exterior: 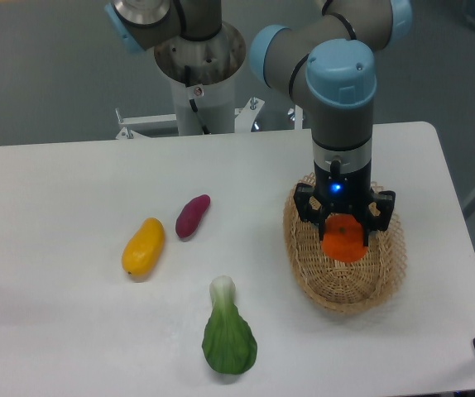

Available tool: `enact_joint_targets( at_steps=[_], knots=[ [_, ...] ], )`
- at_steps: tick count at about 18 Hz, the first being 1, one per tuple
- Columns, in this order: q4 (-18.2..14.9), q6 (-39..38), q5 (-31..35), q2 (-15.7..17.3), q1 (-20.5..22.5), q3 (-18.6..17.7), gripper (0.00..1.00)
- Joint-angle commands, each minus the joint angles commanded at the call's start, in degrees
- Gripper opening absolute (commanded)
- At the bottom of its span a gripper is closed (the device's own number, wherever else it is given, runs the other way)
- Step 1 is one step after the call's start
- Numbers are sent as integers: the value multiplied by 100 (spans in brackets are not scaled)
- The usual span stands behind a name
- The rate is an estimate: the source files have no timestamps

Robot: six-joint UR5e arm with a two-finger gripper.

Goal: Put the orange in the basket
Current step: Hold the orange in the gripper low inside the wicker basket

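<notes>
Orange, small round bright fruit (pixel 344 238): we log it clamped in the black two-finger end effector (pixel 344 236), over the oval tan woven wicker basket (pixel 384 273). We note the basket sits on the white tabletop (pixel 72 314).

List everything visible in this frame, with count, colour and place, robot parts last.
orange: 1, bright orange, between the gripper fingers over the basket
basket: 1, tan wicker, right side of table
mango-like fruit: 1, yellow-orange, left of centre
purple vegetable: 1, dark magenta, beside that fruit
leafy green: 1, green with white stalk, front centre
table: 1, white
gripper: 1, black, over the basket, shut on the orange
arm: 1, grey with blue caps, rear
</notes>
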Motion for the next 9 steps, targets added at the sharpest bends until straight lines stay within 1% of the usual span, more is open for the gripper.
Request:
enact_joint_targets(
  at_steps=[3, 9],
  knots=[
    [26, 0, 0, 0, 0, -61, 62],
    [9, 79, -9, 9, 26, -62, 62]
  ],
)
